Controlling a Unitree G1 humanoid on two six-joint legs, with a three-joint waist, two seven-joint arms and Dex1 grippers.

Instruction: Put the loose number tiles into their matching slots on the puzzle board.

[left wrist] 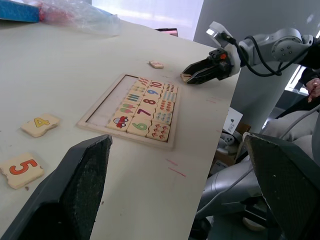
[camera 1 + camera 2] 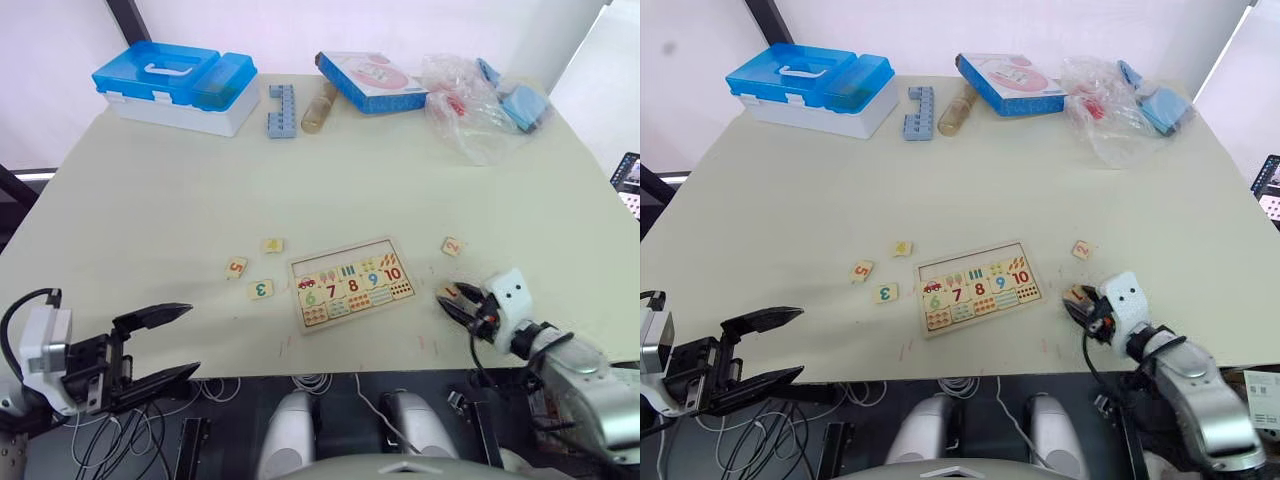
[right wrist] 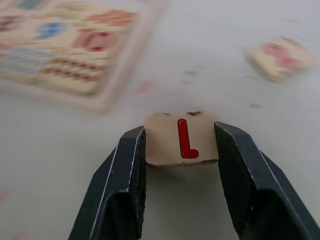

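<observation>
We see the right gripper (image 3: 180, 150) clamped on the 1 tile (image 3: 181, 138), one black finger (image 3: 125, 175) pressed to each side of it, the red digit facing the wrist camera. It sits low over the desk (image 2: 150, 200) near the front edge, toward the front right corner and just off the board's (image 2: 350, 282) right end. The left gripper (image 2: 155, 345) hangs over the desk's front left corner, above the front edge, its fingers spread wide with nothing between them.

The board lies near the middle of the front edge, slightly skewed. Its top row of slots (image 1: 107, 102) is bare from end to end, while the 6 to 10 pieces and the picture pieces fill the rest. To the board's left lie the 3 tile (image 2: 260, 289) closest to it, the 5 tile (image 2: 236, 267) farther out, and the 4 tile (image 2: 272, 245) a little behind both. The 2 tile (image 2: 451, 246) lies off the board's right end, behind the right gripper.

Along the back edge stand a blue case (image 2: 180, 85), a grey block (image 2: 281, 110), a blue-edged box (image 2: 370, 82) and a clear bag (image 2: 480, 105).
</observation>
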